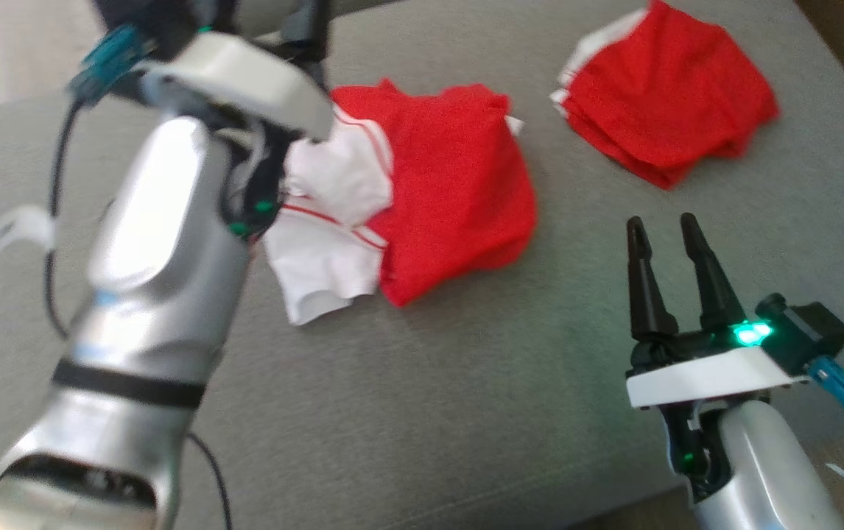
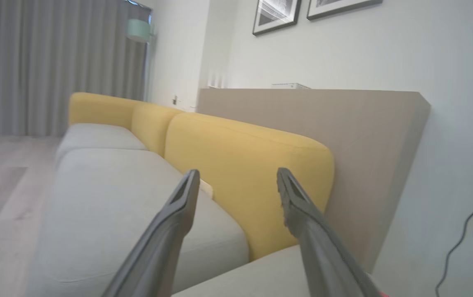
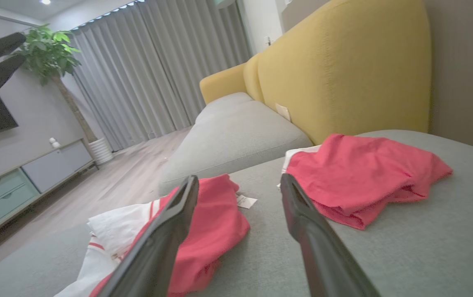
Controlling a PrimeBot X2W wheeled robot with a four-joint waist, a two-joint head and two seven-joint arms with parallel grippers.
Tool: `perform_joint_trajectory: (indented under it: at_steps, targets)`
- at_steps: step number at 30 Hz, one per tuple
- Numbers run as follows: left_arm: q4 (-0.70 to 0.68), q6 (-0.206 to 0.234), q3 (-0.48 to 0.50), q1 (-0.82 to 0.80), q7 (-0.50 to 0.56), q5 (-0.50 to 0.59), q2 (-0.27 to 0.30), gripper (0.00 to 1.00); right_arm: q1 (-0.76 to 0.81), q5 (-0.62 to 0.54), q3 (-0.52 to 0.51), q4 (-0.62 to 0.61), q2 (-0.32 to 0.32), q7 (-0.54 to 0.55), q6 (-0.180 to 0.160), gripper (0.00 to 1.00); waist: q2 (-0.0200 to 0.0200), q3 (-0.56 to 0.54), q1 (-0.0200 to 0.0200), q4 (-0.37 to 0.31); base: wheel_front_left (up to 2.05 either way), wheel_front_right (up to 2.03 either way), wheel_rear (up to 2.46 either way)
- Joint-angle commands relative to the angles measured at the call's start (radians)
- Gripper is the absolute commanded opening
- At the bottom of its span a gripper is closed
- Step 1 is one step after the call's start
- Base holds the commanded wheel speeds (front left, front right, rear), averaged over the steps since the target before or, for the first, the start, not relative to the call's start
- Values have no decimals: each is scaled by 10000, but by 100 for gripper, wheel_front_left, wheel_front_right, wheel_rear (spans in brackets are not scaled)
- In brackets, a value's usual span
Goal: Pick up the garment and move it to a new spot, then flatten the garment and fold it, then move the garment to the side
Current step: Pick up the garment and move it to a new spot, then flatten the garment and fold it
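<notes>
Grey sofa seat (image 1: 466, 412), two red pieces of clothing on it, well apart.

Garment (image 1: 459, 184): crumpled heap near the middle of the seat. Mostly red, with a white part with thin red stripes bunched on its left side. A small white label (image 3: 247, 201) sticks out at its far edge. It lies loose, with nothing gripping it.

Second red garment (image 1: 669, 96): farther back and to the right, in a flatter pile, with white showing at its left edge.

Left arm (image 1: 164, 243): raised, its silver forearm crossing in front of the garment's white side. Left claw (image 2: 238, 177): fingers spread wide with nothing between them, aimed at the yellow backrest (image 2: 244, 165).

Right claw (image 1: 661, 224): low at the right, above bare seat, clear of both pieces. Its fingers are parted and empty, pointing into the gap between the two garments.
</notes>
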Motion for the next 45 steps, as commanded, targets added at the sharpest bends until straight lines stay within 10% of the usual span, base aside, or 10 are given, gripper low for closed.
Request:
perform_joint_trajectory:
  at_steps: [1, 13, 23, 45]
  targets:
    - [-734, -58, 624, 255, -115, 257, 624, 100, 37, -175, 41, -271, -24, -108, -7, 100, 0, -471, 0, 785, 0, 0, 0]
    - [-3044, -83, 2192, 4397, -119, 1016, 1667, 100, 633, -694, -616, -109, -24, -108, -7, 100, 0, -1381, 0, 2562, 0, 0, 0]
    - [-4307, -131, 2856, 7885, -119, 1634, 503, 100, 1020, -670, -576, 111, -24, -108, -7, 100, 0, -1784, 0, 3203, 0, 0, 0]
    - [-4354, -421, 2083, 7622, -120, 1471, 20, 100, -877, -2859, 371, 3394, -24, 1050, -7, 100, 0, -576, 0, 4689, 0, 0, 0]
